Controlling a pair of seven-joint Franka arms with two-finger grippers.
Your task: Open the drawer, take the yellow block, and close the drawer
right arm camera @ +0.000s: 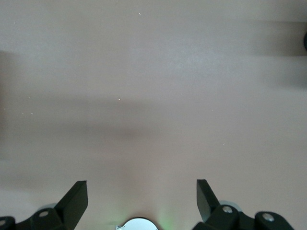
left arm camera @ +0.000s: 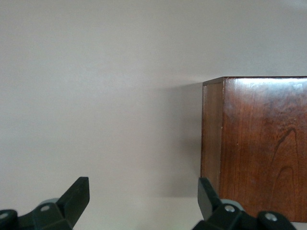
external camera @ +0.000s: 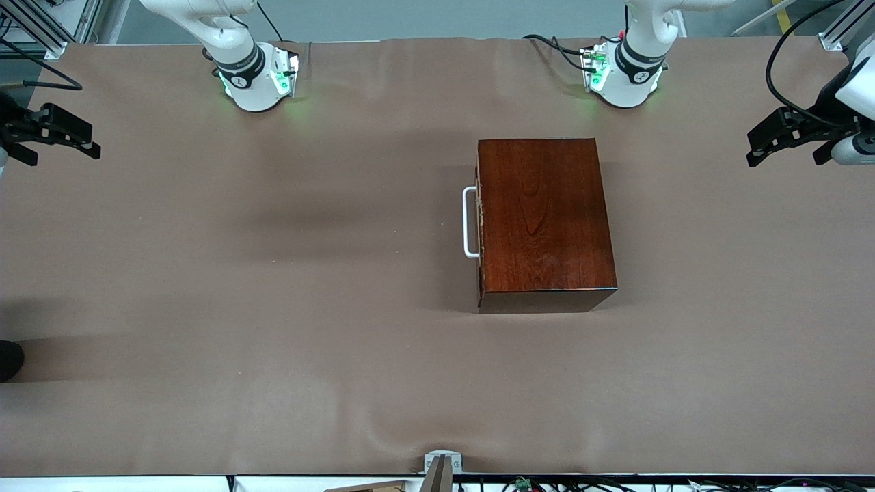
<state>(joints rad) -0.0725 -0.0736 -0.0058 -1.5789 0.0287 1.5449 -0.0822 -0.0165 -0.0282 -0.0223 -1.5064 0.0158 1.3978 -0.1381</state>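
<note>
Brown cloth covers the whole surface (external camera: 273,307), smooth along the edge nearest the front camera. Wooden box (external camera: 543,219) — glossy, dark reddish-brown — sits on the surface toward the left arm's end, about midway between the arm bases and the front camera's edge. Drawer fully shut in the box: only its white U-shaped bar handle (external camera: 469,222) shows, on the box face turned toward the right arm's end. Yellow block not visible in any view.

Left claw (external camera: 769,145) hangs in the air over the left arm's end of the surface, well apart from the box; the left wrist view shows its fingers (left arm camera: 76,194) spread wide and grasping nothing, with a corner of the box ahead of them. Right claw (external camera: 72,137) hangs over the right arm's end — fingers (right arm camera: 76,196) likewise released, bare cloth beneath.
</note>
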